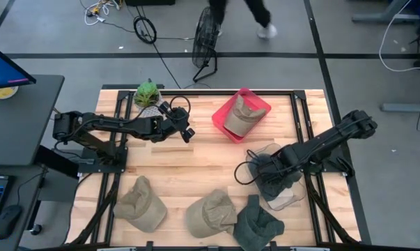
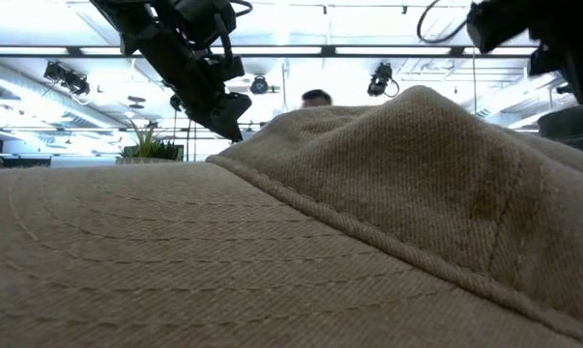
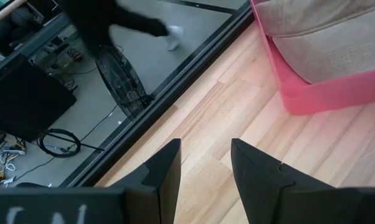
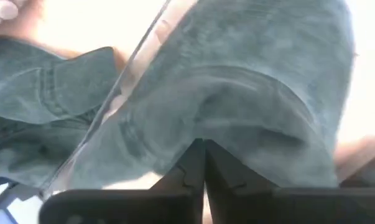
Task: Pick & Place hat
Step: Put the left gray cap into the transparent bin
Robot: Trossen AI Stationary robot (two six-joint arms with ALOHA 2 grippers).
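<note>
Hat-wise, I have a dark grey-green cap [image 4: 237, 81] right under my right hand [image 4: 204, 163]. That hand's fingers are pressed together, and I cannot tell from the wrist view whether any fabric is caught between them. From above, the right hand [image 1: 271, 183] is high over the bench [image 1: 196, 164], on the side of the pink bin [image 1: 260, 111] nearer the bench's front edge and well apart from it. Something clear and boxy [image 1: 283, 199] lies under it there; I cannot tell what it is.

My left hand [image 1: 187, 134] hovers above bare wood just beside the pink bin, on the side toward the left arm's base. Its fingers [image 3: 165, 177] stand apart with nothing between them, and the left wrist view shows the bin's pink wall [image 3: 324, 93] close ahead with a tan cap [image 3: 324, 31] lying in it. From above that tan cap [image 1: 243, 115] fills most of the bin.

Farther from the bin, along the front edge of the bench, three more caps lie in a row: a khaki one [image 1: 141, 204], a second khaki one [image 1: 211, 213] and a dark green one [image 1: 257, 222] touching it. The low view is mostly blocked by a khaki cap [image 2: 291, 232].

A green plant [image 1: 148, 93] stands at the back edge of the bench, well to the bin's side. On the floor beyond the bin is a black fan [image 1: 205, 35], and a person's legs [image 1: 258, 14] pass beside it.
</note>
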